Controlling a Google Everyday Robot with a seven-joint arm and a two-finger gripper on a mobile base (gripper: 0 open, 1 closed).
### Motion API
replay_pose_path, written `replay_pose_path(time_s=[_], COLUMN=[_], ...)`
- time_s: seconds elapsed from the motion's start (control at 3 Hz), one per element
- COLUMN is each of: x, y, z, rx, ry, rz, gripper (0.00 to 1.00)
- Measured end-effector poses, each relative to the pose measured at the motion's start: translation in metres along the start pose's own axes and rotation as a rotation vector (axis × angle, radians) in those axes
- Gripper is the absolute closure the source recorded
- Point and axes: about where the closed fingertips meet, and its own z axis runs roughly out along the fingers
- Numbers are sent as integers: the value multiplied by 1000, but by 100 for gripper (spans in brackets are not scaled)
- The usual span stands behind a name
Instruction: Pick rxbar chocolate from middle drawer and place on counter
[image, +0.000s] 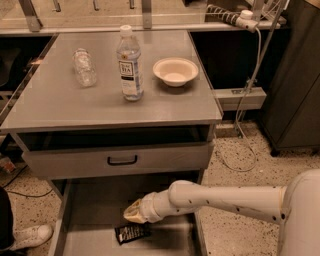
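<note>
While over drawer (92, 207), claw (130, 214) near rxbar (132, 233)

We found the gripper (132, 213) over the middle drawer (92, 207), just behind the rxbar chocolate (131, 233) lying in it; on the table (100, 102), a bowl (175, 71) sat right of a bottle (129, 65).

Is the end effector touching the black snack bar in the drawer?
Cannot tell. In the camera view the end effector sits right over the snack bar in the open drawer; their outlines meet, so no contact or gap shows.
</note>
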Motion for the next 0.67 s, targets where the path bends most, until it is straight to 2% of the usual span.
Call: replay_pose_path(time_s=[0.67], x=[0], y=[0], z=[0], rx=[0], ry=[0], rz=[0], gripper=[34])
